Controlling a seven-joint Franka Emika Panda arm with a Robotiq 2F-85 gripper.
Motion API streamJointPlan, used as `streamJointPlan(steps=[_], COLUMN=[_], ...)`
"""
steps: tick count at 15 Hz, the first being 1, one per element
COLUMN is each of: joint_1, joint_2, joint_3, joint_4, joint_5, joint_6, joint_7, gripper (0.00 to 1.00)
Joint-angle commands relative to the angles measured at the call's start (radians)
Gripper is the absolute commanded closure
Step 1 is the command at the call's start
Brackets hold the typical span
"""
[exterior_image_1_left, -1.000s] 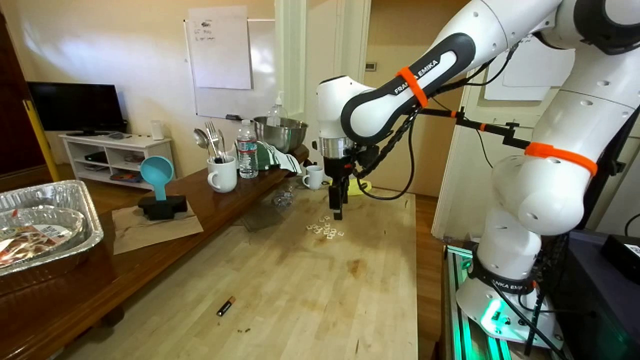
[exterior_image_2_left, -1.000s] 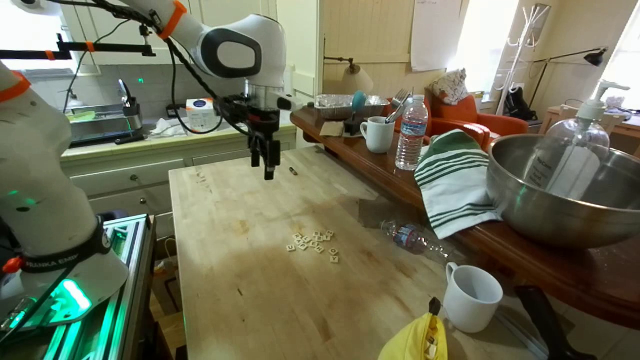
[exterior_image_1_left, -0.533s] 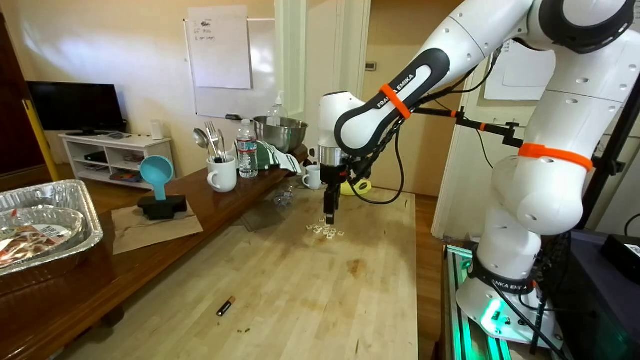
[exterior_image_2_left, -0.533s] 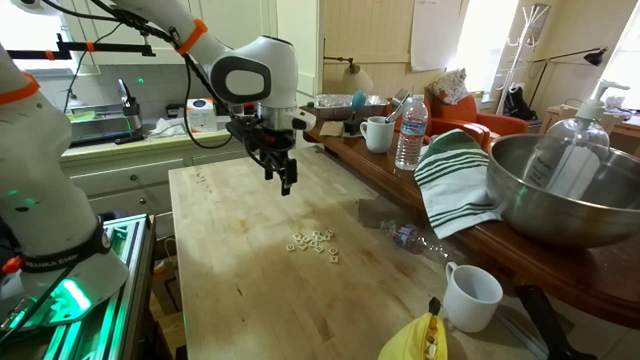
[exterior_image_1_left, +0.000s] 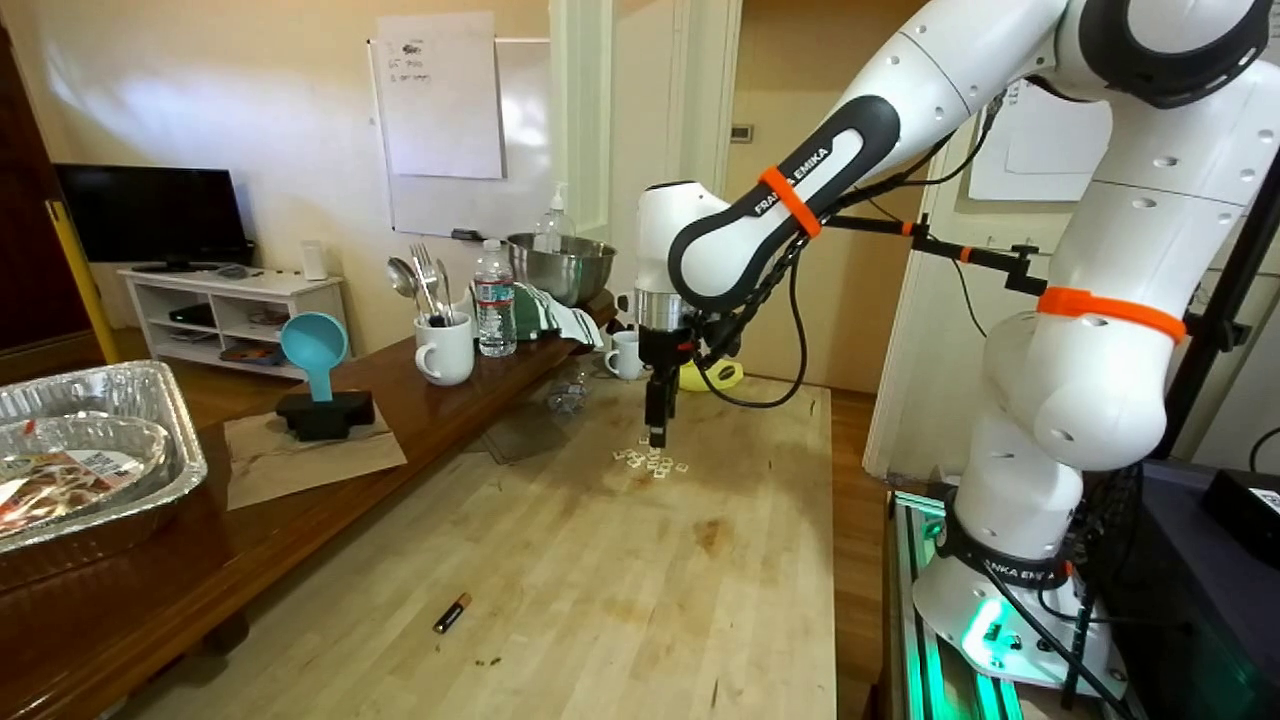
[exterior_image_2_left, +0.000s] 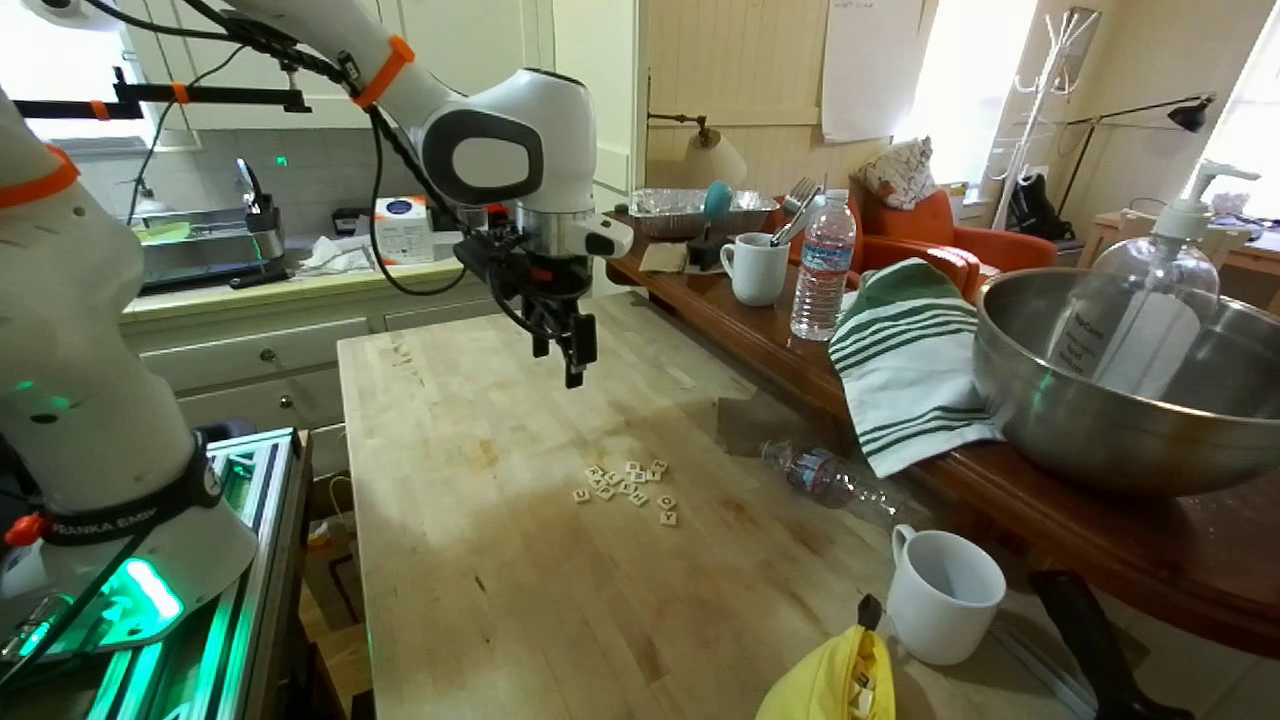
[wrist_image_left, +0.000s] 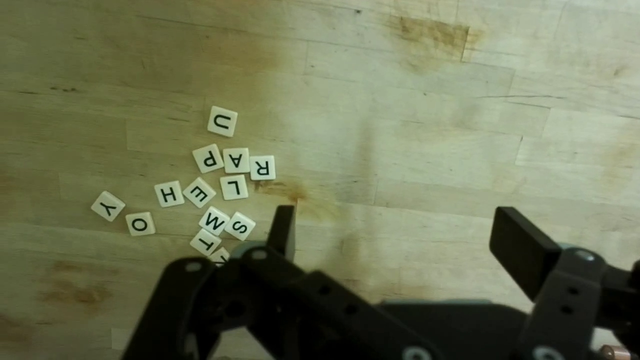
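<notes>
My gripper (wrist_image_left: 400, 235) is open with nothing between its fingers, pointing down above the wooden table (wrist_image_left: 450, 165). In both exterior views the gripper (exterior_image_1_left: 660, 425) (exterior_image_2_left: 558, 366) hangs above the tabletop. Several small white letter tiles lie on the table, nearest to my left finger in the wrist view. The S tile (wrist_image_left: 240, 226), the R tile (wrist_image_left: 262, 168) and the L tile (wrist_image_left: 234, 187) are closest. The U tile (wrist_image_left: 222, 121) and the Y tile (wrist_image_left: 108, 206) lie farther out. One tile is partly hidden by the left finger linkage. The tiles (exterior_image_2_left: 668, 519) also show in an exterior view.
A battery (exterior_image_1_left: 451, 613) lies on the table. A white mug (exterior_image_2_left: 945, 598), a yellow pouch (exterior_image_2_left: 830, 680) and a fallen bottle (exterior_image_2_left: 830, 475) are beyond the tiles. The raised brown shelf (exterior_image_1_left: 300, 520) alongside bears a cutlery mug (exterior_image_1_left: 445, 350), water bottle (exterior_image_1_left: 495, 300) and steel bowl (exterior_image_2_left: 1120, 430).
Over the first half second the arm moved lower and closer to the tiles. Since then it has almost stopped, with only a very slight rise. The tiles have not moved.
</notes>
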Motion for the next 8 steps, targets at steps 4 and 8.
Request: streamJointPlan(steps=[4,8], joint_1=[-0.044,-0.068], joint_2=[0.127,0.187], joint_3=[-0.005,-0.013], joint_4=[0.035,0.053], joint_5=[-0.041,-0.088], joint_6=[0.144,0.172], joint_7=[0.073,0.128], gripper=[0.34,0.67])
